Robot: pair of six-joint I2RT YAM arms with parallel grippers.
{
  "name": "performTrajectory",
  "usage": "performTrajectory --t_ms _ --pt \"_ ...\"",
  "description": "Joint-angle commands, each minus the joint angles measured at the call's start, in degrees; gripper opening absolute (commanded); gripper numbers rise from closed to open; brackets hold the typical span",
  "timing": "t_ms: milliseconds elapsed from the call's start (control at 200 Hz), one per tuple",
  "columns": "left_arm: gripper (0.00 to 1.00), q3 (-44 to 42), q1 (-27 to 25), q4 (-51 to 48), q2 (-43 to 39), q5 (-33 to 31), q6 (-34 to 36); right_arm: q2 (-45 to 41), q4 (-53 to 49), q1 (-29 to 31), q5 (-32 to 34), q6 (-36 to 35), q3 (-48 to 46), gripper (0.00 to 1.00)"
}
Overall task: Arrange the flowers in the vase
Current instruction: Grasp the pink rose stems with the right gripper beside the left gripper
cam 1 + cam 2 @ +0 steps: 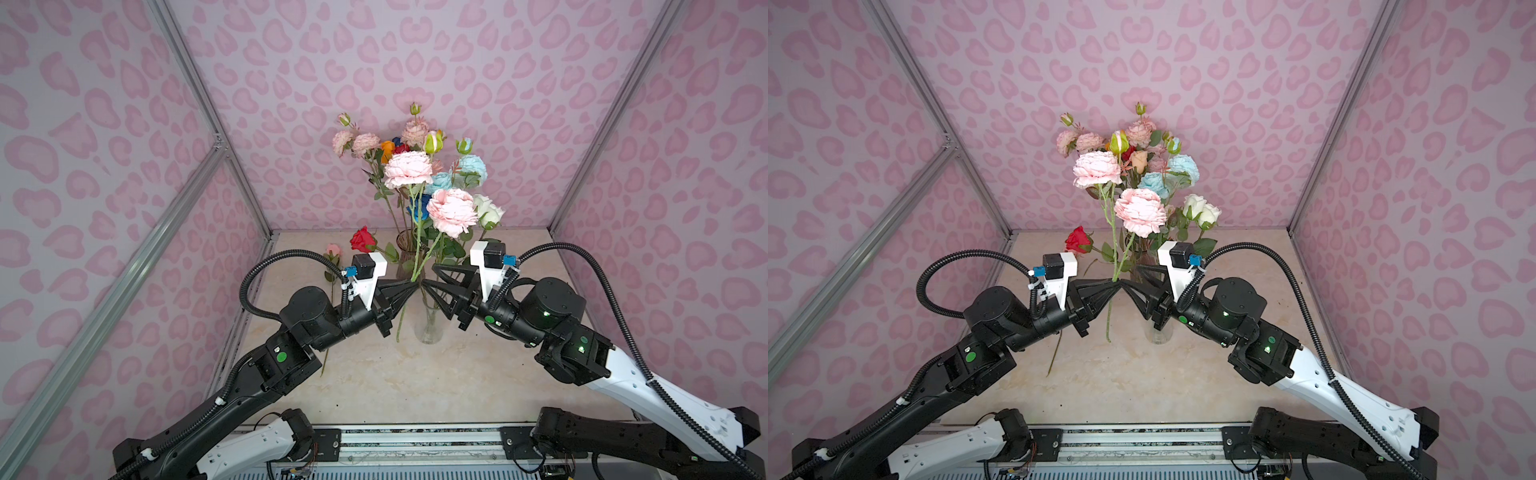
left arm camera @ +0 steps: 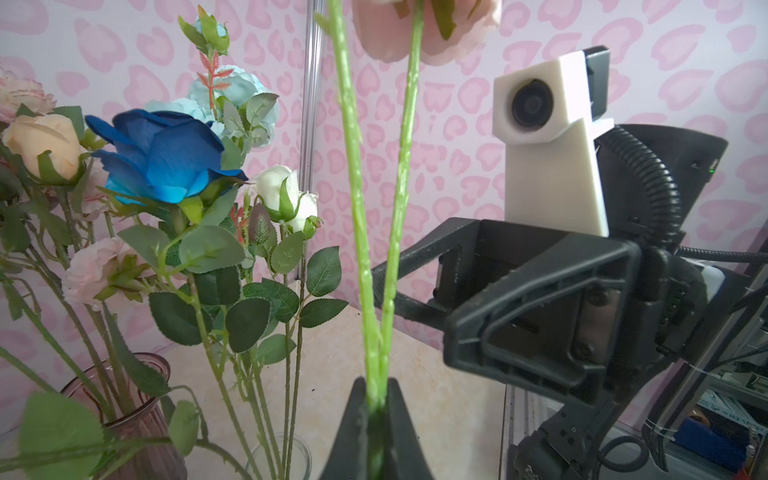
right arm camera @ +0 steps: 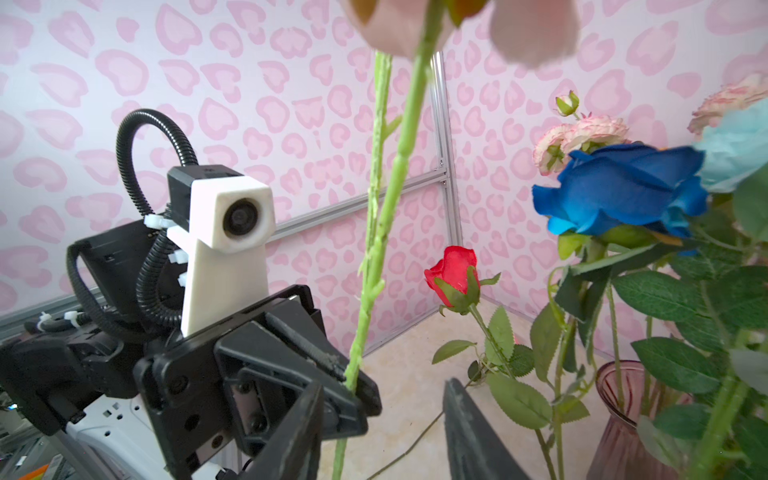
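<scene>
While the left gripper (image 1: 413, 286) is clamped on the forked pink peony stem (image 1: 417, 232) just below its fork, the cut end (image 1: 399, 338) hangs beside the clear glass vase (image 1: 430, 330), on the left arm's side of it and outside its mouth. Both peony heads stand high above that vase. The left wrist view confirms the clamp: both fingers (image 2: 353, 424) press the green stem between them.

Right gripper (image 1: 428, 276): jaws apart, holding nothing, tips close to the left gripper's. They stop just short of the stem.

Step in hand, as I judge it: get the cut end into a vase mouth. Notes:
- Lift until the cut end clears the rim, carry it over the mouth, then lower straight.
- The clear glass vase holds thin stems, and the ribbed pink vase (image 1: 409, 249) behind it is crowded. Aim for an open gap.
- Two big heads likely make the stem top-heavy, so it may swing in the grip. Move slowly.
- The clear glass vase looks narrow-based, so a sideways push could tip it.
- Let go only once the stem leans on the rim.

Not yet placed: red rose (image 1: 363, 239) and small pink rose (image 1: 332, 249), beyond the clear glass vase on the left arm's side.
</scene>
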Motion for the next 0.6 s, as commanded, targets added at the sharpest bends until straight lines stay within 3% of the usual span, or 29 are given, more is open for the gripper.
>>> performTrajectory --t_ms 0,300,500,595 --pt "0.03 -0.05 -0.39 3.5 0.1 -1.44 1.61 0.23 5.86 -0.59 -3.48 4.13 -0.99 0.48" --pt "0.03 -0.87 -0.65 2.75 0.22 -1.44 1.97 4.16 10.9 -4.42 -7.33 10.72 -0.12 0.39" --pt "0.03 -0.97 -0.65 1.99 -0.08 -1.59 2.42 6.65 12.07 -4.64 -9.52 11.75 1.22 0.27" --pt "0.03 -0.85 -0.65 1.85 -0.15 -1.84 2.59 7.18 12.3 -4.64 -10.11 12.23 1.37 0.15"
